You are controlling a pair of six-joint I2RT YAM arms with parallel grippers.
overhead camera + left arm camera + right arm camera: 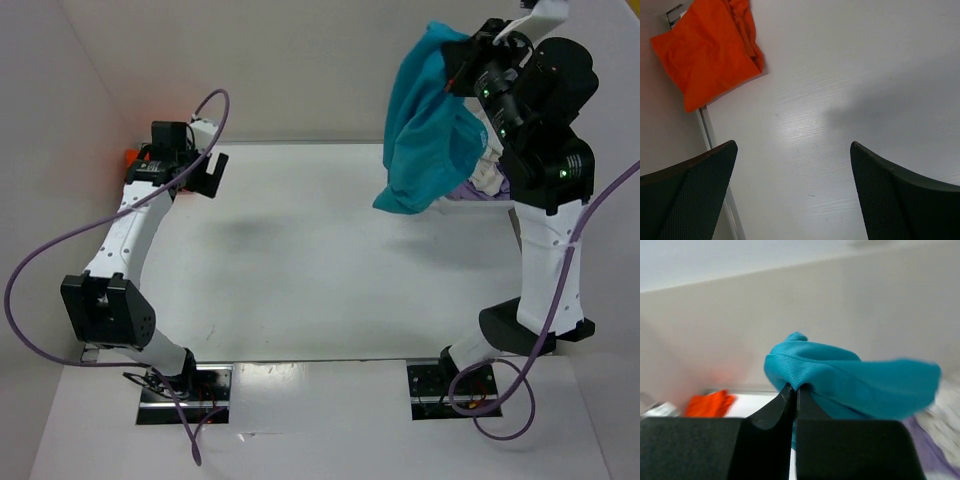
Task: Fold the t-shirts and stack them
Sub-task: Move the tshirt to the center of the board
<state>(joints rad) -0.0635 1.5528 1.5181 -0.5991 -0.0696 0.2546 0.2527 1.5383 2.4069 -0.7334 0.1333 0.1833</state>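
My right gripper (462, 62) is raised high at the back right and shut on a fold of the teal-blue t-shirt (428, 125), which hangs bunched below it, clear of the table. In the right wrist view the teal-blue t-shirt (850, 380) bulges out over the closed fingertips (788, 395). The orange t-shirt (710, 50) lies folded at the table's far left corner, mostly hidden behind the left arm in the top view (129, 156). My left gripper (792, 165) hovers open beside it, nothing between its fingers. The lavender t-shirt (470, 188) and the off-white t-shirt (488, 176) lie crumpled behind the right arm.
White walls close in the table (300, 260) at the left and back. A metal strip (707, 132) runs along the table's left edge. Purple cables (60, 240) loop off both arms. The right arm's base (530, 325) stands on the table's right side.
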